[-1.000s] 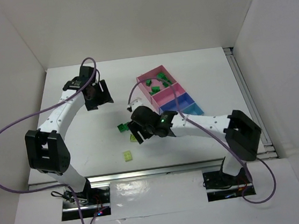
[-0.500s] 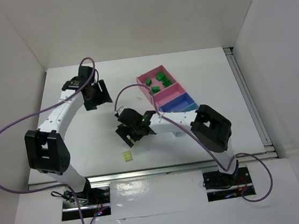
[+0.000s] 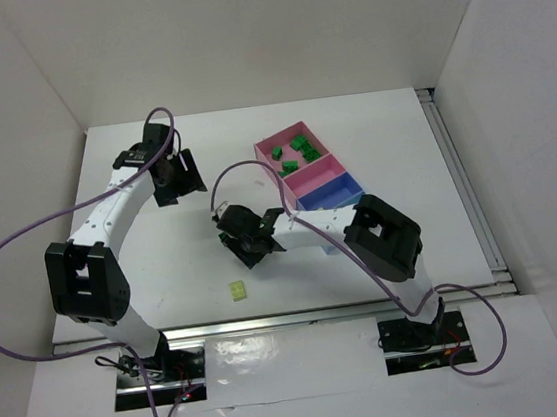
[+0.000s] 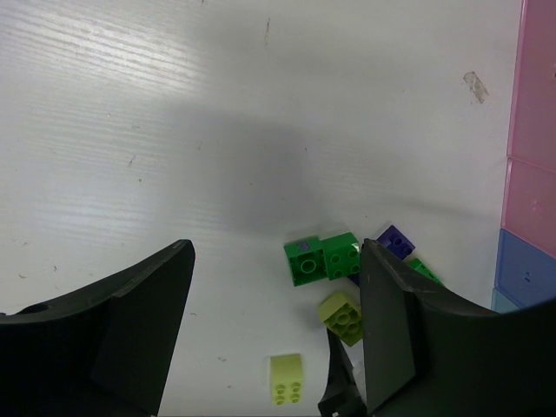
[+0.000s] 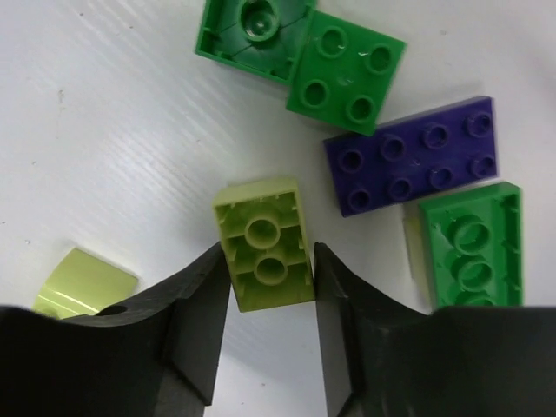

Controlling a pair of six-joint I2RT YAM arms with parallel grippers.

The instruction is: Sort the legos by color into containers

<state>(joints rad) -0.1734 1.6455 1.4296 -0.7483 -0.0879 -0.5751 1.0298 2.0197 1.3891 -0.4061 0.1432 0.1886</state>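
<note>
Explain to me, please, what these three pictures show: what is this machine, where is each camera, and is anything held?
It is a robot with two arms on a white table. The wide picture looks down from above; each close picture comes from a camera on one wrist. The left gripper is open and empty. The right gripper presses both sides of a yellow-green brick lying on the table. Beside it lie green bricks and a purple brick. The containers stand further back, some green bricks already inside.

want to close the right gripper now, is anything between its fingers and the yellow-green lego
Nothing visible. The yellow-green lego sits directly between the right gripper fingers; the purple lego and green lego lie outside them.
</note>
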